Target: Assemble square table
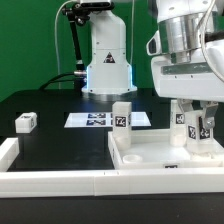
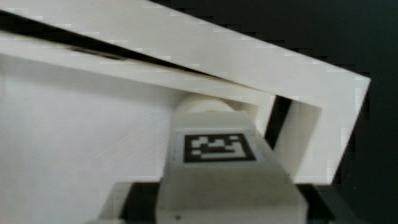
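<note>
The square table's white tray-like tabletop point(image 1: 150, 152) lies at the exterior view's right. One tagged white leg point(image 1: 121, 113) stands upright at its back left corner. My gripper point(image 1: 203, 128) hangs over the front right part of the tabletop, shut on another tagged leg point(image 1: 207, 126). A further tagged white face point(image 1: 183, 119) shows just beside it. In the wrist view the held leg point(image 2: 217, 150) runs from my gripper point(image 2: 222, 203) down into a corner of the tabletop's raised rim point(image 2: 267, 75). Dark fingers point(image 2: 139, 200) press both of its sides. The leg's lower end is partly hidden.
A loose tagged leg block point(image 1: 25, 122) lies on the black table at the exterior view's left. The marker board point(image 1: 95, 119) lies in front of the robot's base point(image 1: 106, 65). A long white border rail point(image 1: 60, 181) runs along the front edge.
</note>
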{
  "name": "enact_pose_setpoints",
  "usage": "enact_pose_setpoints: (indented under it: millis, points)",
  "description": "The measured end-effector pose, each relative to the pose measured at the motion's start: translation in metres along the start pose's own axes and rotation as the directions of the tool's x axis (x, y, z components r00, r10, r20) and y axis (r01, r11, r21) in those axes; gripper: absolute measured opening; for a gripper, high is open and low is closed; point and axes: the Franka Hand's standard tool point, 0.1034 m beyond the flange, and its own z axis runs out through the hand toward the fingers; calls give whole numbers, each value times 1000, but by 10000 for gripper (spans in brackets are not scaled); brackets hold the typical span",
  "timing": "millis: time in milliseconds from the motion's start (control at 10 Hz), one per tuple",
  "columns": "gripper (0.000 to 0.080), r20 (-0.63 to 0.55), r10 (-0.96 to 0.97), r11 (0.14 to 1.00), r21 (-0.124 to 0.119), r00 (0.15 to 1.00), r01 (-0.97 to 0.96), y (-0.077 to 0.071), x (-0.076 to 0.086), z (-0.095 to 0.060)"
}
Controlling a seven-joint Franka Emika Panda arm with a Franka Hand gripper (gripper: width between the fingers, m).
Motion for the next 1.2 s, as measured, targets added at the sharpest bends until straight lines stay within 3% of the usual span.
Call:
enact_pose_setpoints:
  millis: [300,400,500,1000,1200]
  points:
    - [346,2,-50,999,-4,999,50,0,-2,-1]
    - [547,2,-94,996,-6,996,94,0,-3,0]
    - [633,-1,-187,982,-9,982,187,0,-4,0]
    - [649,-1,-588,809,-10,809,588,1,1,0]
    - [649,-6,-722,692,-28,692,721,-1,-2,0]
